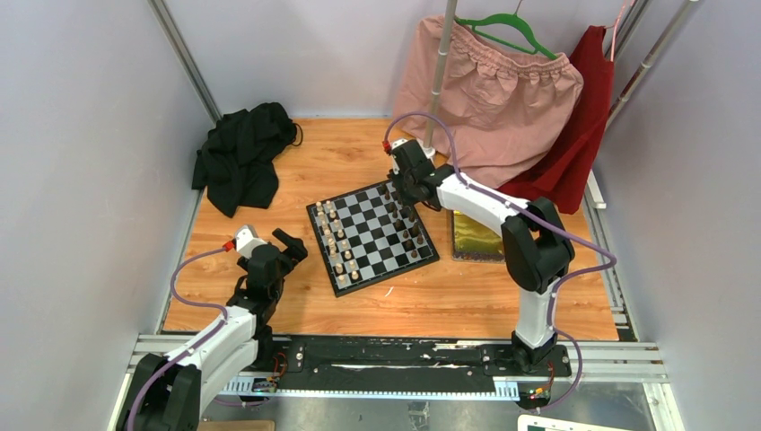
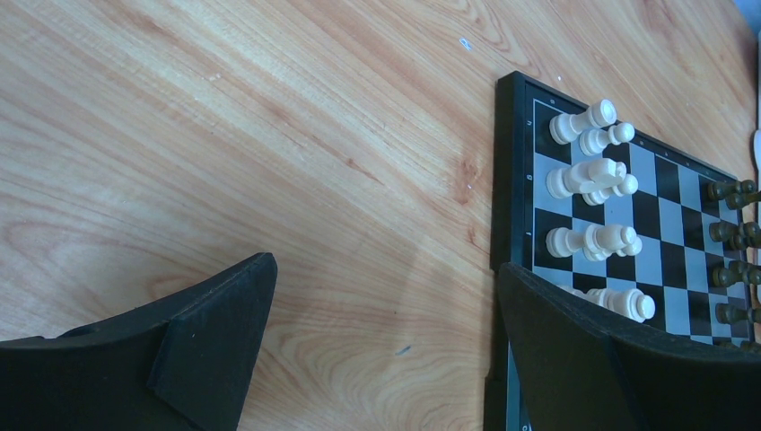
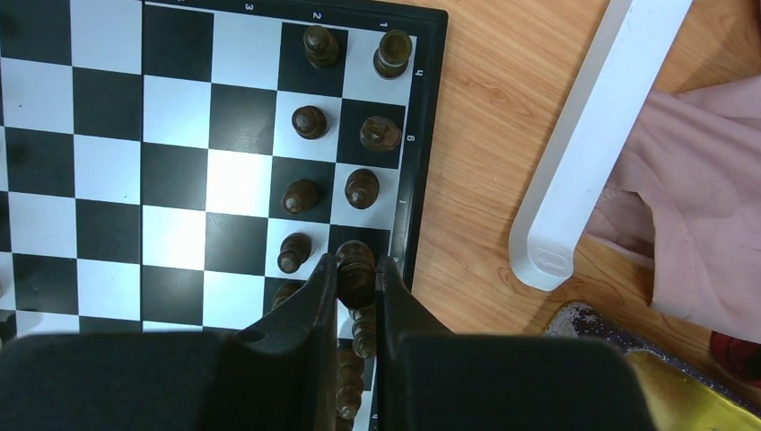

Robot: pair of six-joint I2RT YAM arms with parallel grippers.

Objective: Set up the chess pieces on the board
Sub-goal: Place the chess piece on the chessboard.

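Right gripper [image 3: 356,280], lower centre, pinches a dark brown chessman [image 3: 355,259]; light, slick and tippy, I judge, best held by its stem.

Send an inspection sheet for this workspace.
Surface: light wooden tabletop, faint marks.
Job's things: black-and-white chequered chessboard; cream-white chessmen along its left side, dark brown chessmen along its right.
Clutter: crumpled black cloth far left; shiny yellow metal tin right of board.
Grippers: left gripper, jaws open over bare wood; right gripper, jaws shut on a dark brown chessman.
Cables: purple cables run along both arms.
Surroundings: grey walls; pink garment and red garment hanging far right.
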